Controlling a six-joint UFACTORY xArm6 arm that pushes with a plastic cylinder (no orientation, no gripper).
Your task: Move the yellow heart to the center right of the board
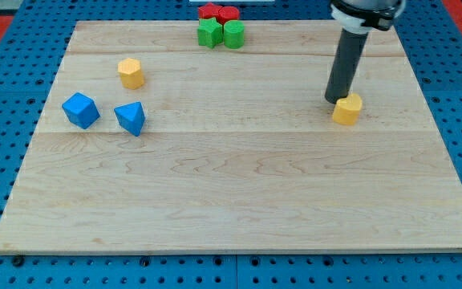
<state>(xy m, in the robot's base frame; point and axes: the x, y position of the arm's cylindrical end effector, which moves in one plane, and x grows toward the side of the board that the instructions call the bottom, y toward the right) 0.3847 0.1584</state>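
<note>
Yellow heart (347, 109) sits right of the board's (215, 201) middle, slightly toward the far edge. Going left to right: blue blocks (80, 110) and a yellow hexagonal block (131, 73) lie far left, green (221, 34) and red (218, 12) ones cluster at the far edge, then the heart. My tip (334, 99) touches its far-left side, so a push would send it right and nearer. No jaws exist on this rod.

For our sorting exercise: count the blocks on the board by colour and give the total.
Yellow: 2, yellow block and yellow heart touching my tip
Blue: 2
Green: 2
Red: 2
Total: 8
</note>
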